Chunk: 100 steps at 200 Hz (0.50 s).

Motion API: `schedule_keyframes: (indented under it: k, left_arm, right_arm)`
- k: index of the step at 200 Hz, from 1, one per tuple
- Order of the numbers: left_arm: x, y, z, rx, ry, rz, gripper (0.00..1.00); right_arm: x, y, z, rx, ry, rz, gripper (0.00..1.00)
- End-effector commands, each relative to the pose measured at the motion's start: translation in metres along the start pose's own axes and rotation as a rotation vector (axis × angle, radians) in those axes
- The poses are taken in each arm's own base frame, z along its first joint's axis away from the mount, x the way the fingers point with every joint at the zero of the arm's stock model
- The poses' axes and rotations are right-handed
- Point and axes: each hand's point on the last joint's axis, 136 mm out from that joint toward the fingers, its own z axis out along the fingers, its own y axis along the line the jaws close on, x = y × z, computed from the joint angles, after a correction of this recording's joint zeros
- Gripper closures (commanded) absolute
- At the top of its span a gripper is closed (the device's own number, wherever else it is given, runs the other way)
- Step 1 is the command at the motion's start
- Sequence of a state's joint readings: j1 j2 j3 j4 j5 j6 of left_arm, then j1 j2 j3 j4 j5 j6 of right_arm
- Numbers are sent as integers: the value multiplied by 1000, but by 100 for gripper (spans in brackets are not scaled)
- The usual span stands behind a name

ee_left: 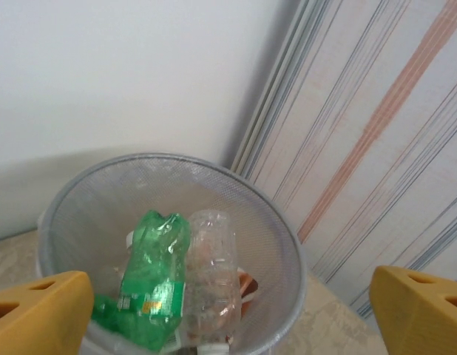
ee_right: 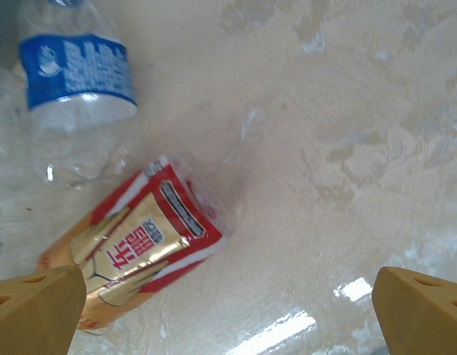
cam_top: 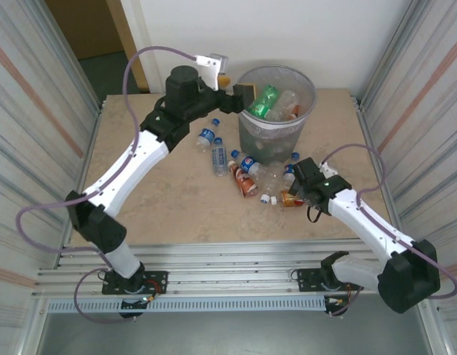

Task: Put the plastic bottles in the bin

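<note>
The bin (cam_top: 311, 92) stands at the back of the table, a grey mesh basket holding a green bottle (cam_top: 264, 101) and a clear one (cam_top: 286, 102). My left gripper (cam_top: 236, 87) hovers at the bin's left rim, open, nothing between its yellow fingers. In the left wrist view that gripper (ee_left: 232, 318) looks down past the rim (ee_left: 288, 237) onto the green bottle (ee_left: 151, 281) and clear bottle (ee_left: 214, 274). Several plastic bottles (cam_top: 245, 181) lie in front of the bin. My right gripper (cam_top: 296, 191) is open low over a red-and-gold labelled bottle (ee_right: 132, 251), which lies left of the gap (ee_right: 228, 318).
A blue-labelled clear bottle (ee_right: 77, 74) lies just beyond the red one. Two more blue-labelled bottles (cam_top: 207, 135) lie left of the bin. Two white caps show in front of the bin. Pale striped walls (cam_top: 36, 111) close both sides; an aluminium rail (cam_top: 228, 259) marks the near edge.
</note>
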<state>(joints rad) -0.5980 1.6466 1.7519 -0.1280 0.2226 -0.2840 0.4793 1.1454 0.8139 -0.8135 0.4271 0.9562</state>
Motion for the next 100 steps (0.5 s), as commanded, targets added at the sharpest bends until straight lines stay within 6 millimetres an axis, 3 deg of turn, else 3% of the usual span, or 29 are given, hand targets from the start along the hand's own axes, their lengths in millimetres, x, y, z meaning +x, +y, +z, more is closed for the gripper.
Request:
schedule_keyframes:
  k: [1, 56, 100]
  left_arm:
    - [3, 8, -19, -53, -35, 47, 1]
    - [10, 36, -87, -233, -124, 97, 1]
    - [34, 74, -116, -382, -110, 81, 1]
  right_arm:
    - [13, -8, 6, 80, -11, 79, 2]
    - [37, 0, 19, 110, 22, 149, 2]
    - [45, 4, 22, 94, 35, 221, 2]
